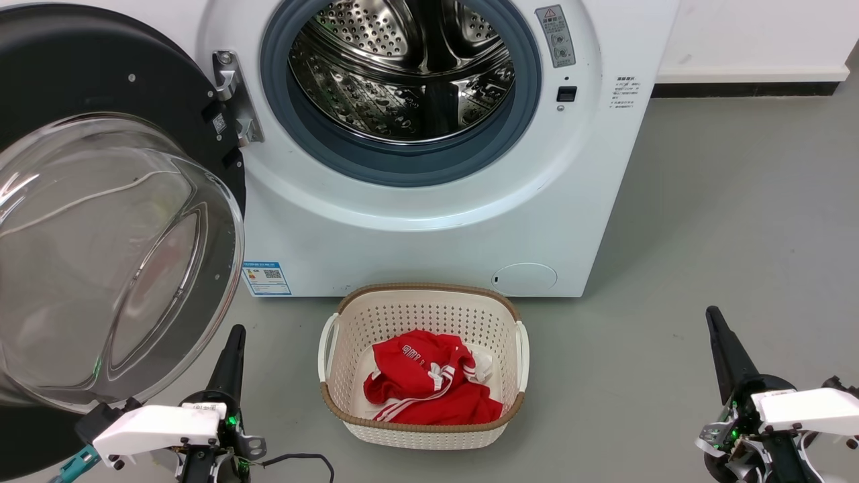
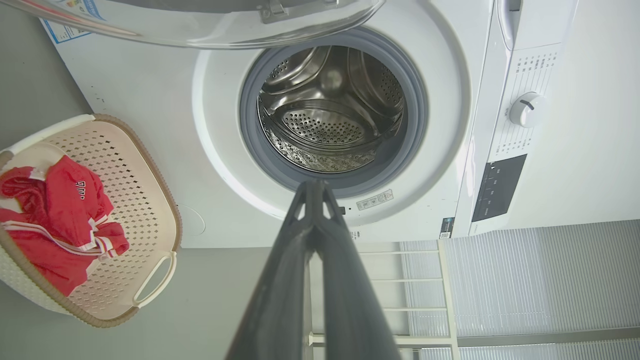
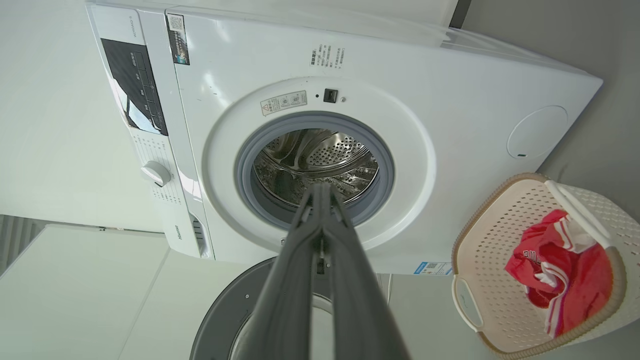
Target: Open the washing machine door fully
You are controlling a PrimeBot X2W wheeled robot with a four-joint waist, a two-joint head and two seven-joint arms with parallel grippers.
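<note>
Door (image 1: pixel 114 255) hangs wide open on its hinge at the left of the washing machine (image 1: pixel 436 228), with the drum exposed. Left gripper (image 1: pixel 238 333) sits low near the door's bottom rim, fingers pressed together, holding nothing. Right gripper (image 1: pixel 713 316) is well off to the right, also closed and empty. Basket (image 1: pixel 423 290) with red clothes (image 1: pixel 429 389) stands on the floor just in front of the machine.

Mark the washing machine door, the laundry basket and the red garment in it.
washing machine door (image 1: pixel 100 255), head view, on the glass bowl.
laundry basket (image 1: pixel 423 313), head view, far inner wall.
red garment (image 1: pixel 429 396), head view, mid fabric.
</note>
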